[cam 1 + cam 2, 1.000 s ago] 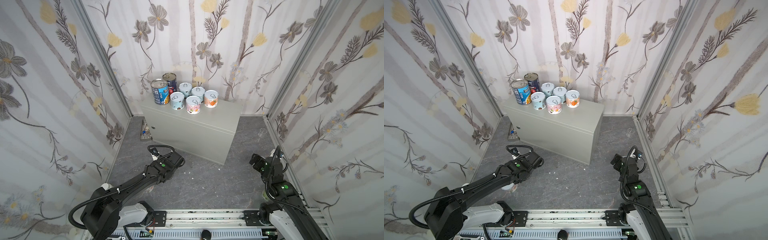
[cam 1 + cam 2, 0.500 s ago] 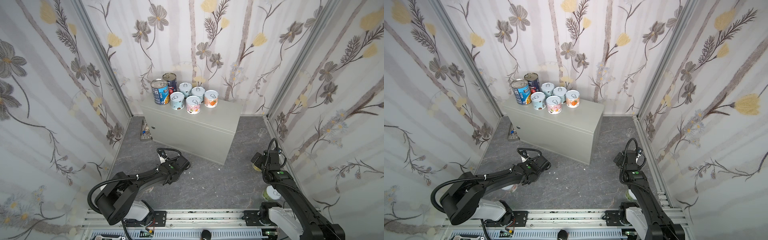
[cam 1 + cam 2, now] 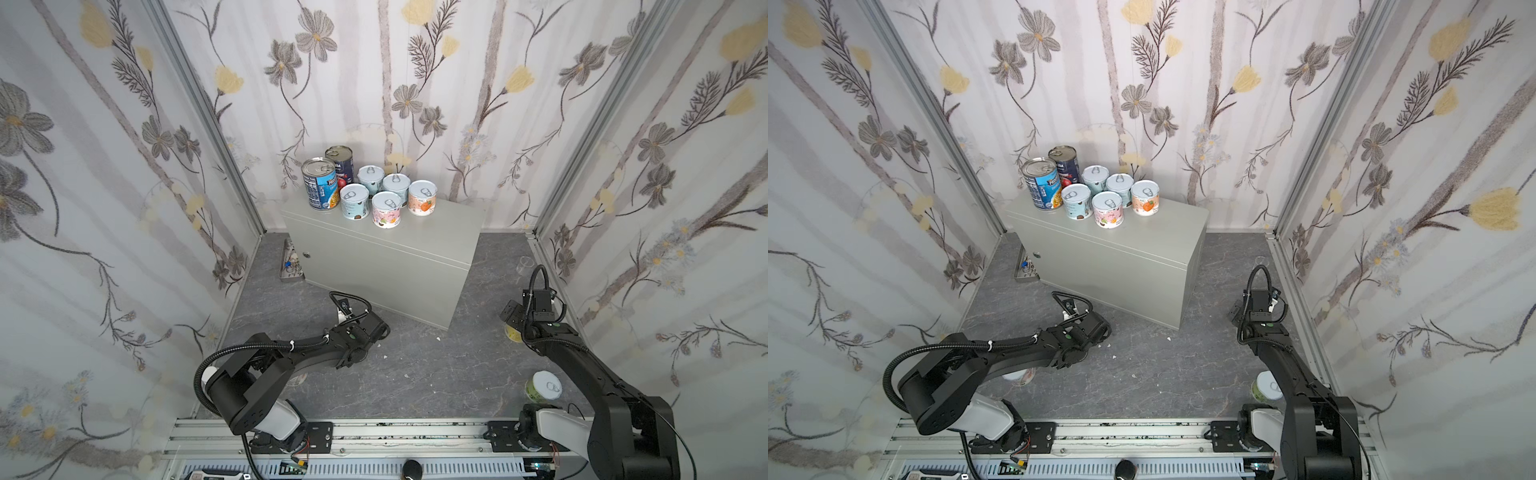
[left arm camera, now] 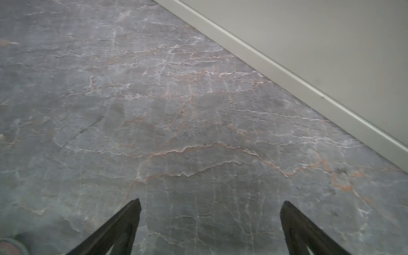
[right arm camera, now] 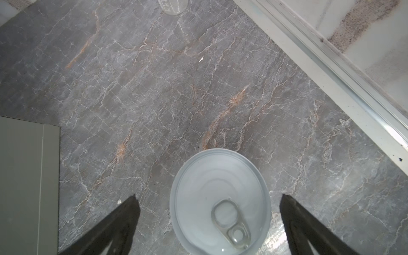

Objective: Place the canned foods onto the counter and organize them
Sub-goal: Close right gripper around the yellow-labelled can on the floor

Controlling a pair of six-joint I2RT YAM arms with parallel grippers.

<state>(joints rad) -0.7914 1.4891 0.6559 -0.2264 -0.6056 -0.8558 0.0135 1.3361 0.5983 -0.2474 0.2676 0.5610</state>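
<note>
Your right tool [image 5: 209,196] gapes wide, a can [image 5: 198,174] upright on the floor [image 5: 154,88] between its fingers, touching neither. Your left tool [image 4: 211,201] gapes too, empty, the worktop [image 4: 331,44] just ahead, seven cans [image 3: 386,208] on top.

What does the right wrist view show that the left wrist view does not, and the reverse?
Only right wrist: a short can below the open right gripper, a clear cup, the wall rail. Only left wrist: the open left gripper over bare floor, with a reddish blur at the edge. Both: marbled floor and the grey counter, seen from the side.
</note>
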